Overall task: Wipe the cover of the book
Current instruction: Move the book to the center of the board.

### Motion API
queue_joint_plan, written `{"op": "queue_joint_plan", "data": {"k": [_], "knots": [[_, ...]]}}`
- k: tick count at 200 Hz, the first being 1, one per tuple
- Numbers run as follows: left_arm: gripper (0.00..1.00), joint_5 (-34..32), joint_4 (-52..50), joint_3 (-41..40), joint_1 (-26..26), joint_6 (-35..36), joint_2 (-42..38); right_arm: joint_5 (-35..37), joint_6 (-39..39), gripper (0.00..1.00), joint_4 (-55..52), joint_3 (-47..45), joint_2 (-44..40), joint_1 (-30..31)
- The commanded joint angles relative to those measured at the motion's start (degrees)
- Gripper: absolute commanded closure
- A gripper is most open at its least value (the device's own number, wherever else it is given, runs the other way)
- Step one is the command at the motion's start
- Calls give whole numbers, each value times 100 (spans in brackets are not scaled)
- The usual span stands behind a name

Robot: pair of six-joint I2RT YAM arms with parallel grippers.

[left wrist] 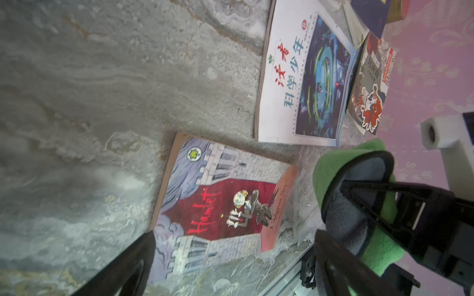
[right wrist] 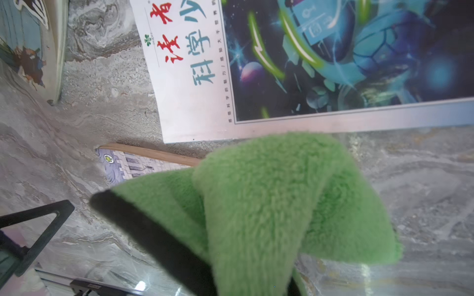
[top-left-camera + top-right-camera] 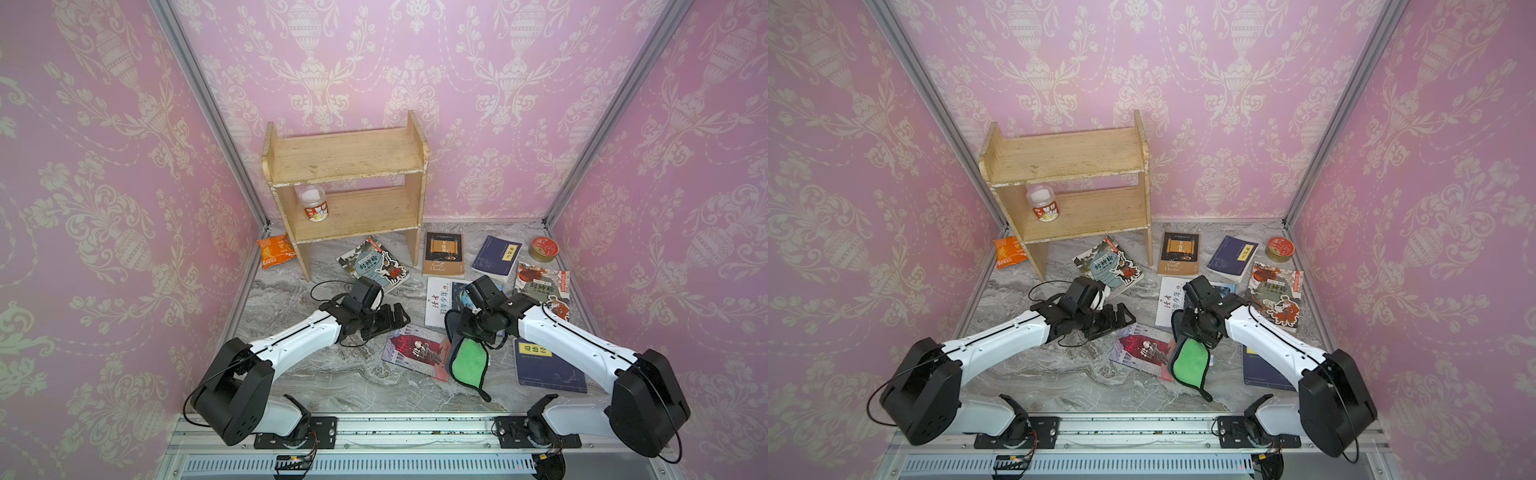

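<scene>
Right gripper point(image 3: 463, 332) pinches a fluffy green cloth point(image 3: 467, 363); left gripper point(image 3: 390, 318) is wide open. Next, rub the flat red book point(image 3: 415, 351).

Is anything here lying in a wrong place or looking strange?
Yes. The wooden shelf holds only a small jar, while the books, Hamlet among them, lie scattered at odd angles on the table. An orange snack packet lies on the table beside the shelf's foot.
</scene>
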Motion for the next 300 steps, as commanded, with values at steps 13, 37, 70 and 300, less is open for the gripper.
{"op": "queue_joint_plan", "data": {"k": [13, 37, 70, 300], "knots": [[1, -223, -292, -580, -514, -419, -634, -196, -1022, 100, -51, 55, 688, 5], [1, -220, -77, -762, -973, -662, -632, -431, -1108, 100, 85, -45, 936, 103], [1, -130, 174, -1068, -1203, -977, -594, -519, -1036, 100, 184, -261, 765, 501], [1, -93, 71, -707, 613, 498, -582, -566, -727, 100, 97, 1856, 1326, 1679]]}}
